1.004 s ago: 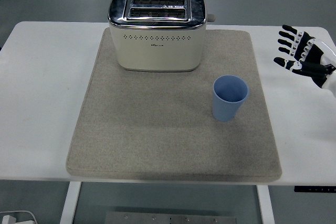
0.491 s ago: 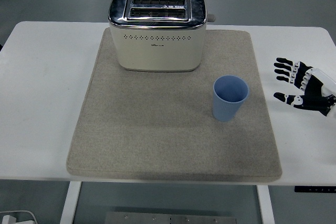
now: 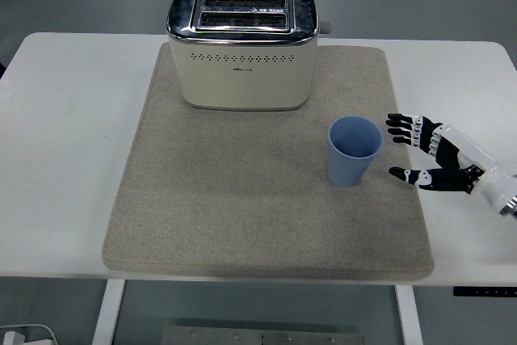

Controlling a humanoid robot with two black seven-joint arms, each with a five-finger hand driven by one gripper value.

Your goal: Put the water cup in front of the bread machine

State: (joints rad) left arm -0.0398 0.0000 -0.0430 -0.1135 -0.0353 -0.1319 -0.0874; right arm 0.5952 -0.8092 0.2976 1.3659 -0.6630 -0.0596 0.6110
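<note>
- My right hand (image 3: pixel 435 157) hovers at three o'clock of the light blue plastic water cup (image 3: pixel 353 149), fingers spread wide, gripping nothing, not touching it.
- The cup stands upright on the beige felt mat (image 3: pixel 242 216), at about four o'clock from the cream and chrome bread machine (image 3: pixel 241 46).
- Risk: the cup looks light; fingertips (image 3: pixel 397 125) bumping its wall before I close could tip it or push it toward nine o'clock.
- Open mat lies at six o'clock of the machine; the mat's right edge runs beneath my hand.
</note>
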